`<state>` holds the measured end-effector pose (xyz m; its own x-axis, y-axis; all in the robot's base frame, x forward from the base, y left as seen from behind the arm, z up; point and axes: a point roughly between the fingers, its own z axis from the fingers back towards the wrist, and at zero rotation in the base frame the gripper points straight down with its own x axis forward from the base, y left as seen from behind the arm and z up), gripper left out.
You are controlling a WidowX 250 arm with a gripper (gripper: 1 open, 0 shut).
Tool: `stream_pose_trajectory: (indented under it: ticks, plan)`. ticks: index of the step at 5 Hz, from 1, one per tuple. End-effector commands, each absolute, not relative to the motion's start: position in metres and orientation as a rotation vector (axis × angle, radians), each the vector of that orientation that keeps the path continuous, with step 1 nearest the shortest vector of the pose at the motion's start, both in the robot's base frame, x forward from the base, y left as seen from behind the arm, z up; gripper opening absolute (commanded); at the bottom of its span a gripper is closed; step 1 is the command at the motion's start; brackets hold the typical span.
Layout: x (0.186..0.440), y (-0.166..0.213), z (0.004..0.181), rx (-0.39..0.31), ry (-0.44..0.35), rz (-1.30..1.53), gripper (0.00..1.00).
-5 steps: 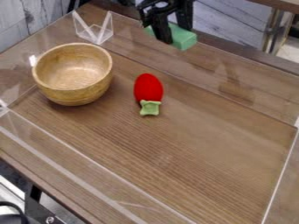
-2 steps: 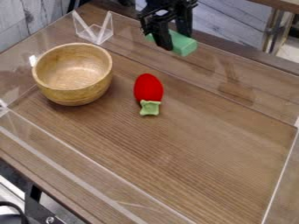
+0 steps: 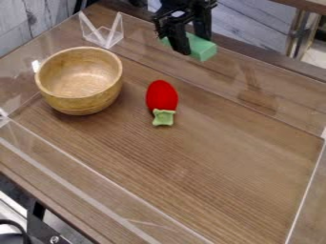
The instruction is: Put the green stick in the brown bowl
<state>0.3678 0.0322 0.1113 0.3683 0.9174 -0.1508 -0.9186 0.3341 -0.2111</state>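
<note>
The green stick (image 3: 199,48), a small mint-green block, hangs in the air above the table's far edge, held between the black fingers of my gripper (image 3: 182,30), which is shut on its upper end. The brown bowl (image 3: 79,80) is a round wooden bowl with thick walls, standing empty on the left side of the table, well to the left of and nearer than the gripper.
A red strawberry-like toy (image 3: 160,99) with a light green stem lies near the table's middle, between the bowl and the gripper. Clear plastic walls (image 3: 99,32) edge the wooden table (image 3: 192,172). A dark table leg stands at the back right.
The gripper and the green stick have come down slightly since the earliest frame; between the last two frames nothing visibly moved.
</note>
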Motion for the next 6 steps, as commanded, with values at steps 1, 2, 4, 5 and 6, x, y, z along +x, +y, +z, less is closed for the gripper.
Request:
stream_pose_trajectory:
  ticks: [1,2,4,5,6]
  plan:
    - [0.369,0.028,0.145,-0.327,-0.084,1.174,0.00]
    - [0.351,0.053,0.146,-0.313,-0.099,1.190,0.00]
    - [0.317,0.113,0.146,-0.288,-0.134,1.261,0.00]
    - [0.305,0.136,0.143,-0.277,-0.147,1.300,0.00]
    - [0.295,0.151,0.138,-0.263,-0.158,1.325,0.00]
